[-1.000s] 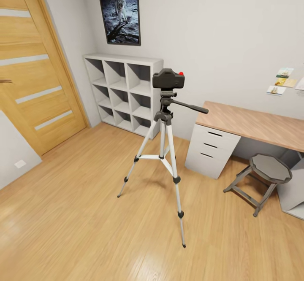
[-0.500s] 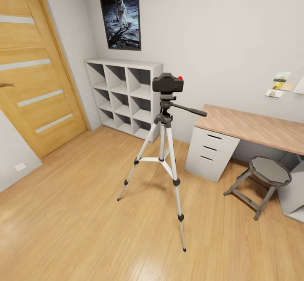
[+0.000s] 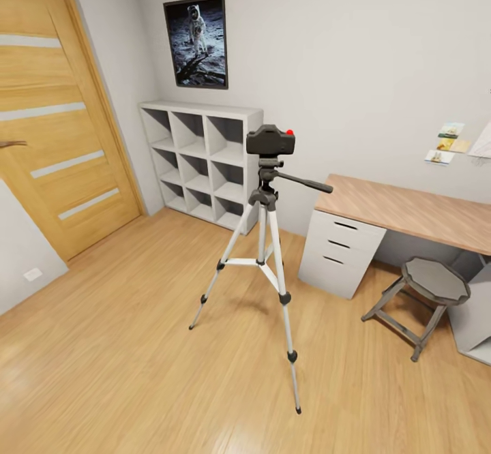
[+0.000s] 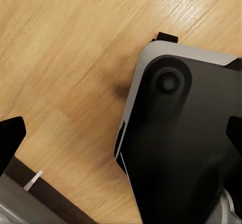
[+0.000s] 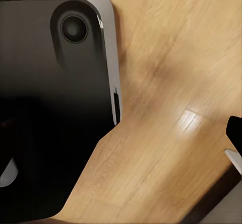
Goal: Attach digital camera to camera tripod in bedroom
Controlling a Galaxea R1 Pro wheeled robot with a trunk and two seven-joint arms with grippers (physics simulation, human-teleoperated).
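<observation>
In the head view the digital camera, black with a red button on top, sits on the dark grey head of the camera tripod. The tripod stands upright on the wood plank floor in the middle of the room, silver legs spread, its black pan handle pointing right. My left gripper hangs open over the floor and my own black base, holding nothing. In the right wrist view my right gripper is open and empty too, with one black fingertip visible at the frame edge.
A white cube shelf stands against the back wall behind the tripod, under an astronaut poster. A wood-topped desk with white drawers and a grey octagonal stool are at the right. A wooden door is at the left.
The whole head picture has shifted down a little, so the head camera has moved. The camera and tripod stand as before.
</observation>
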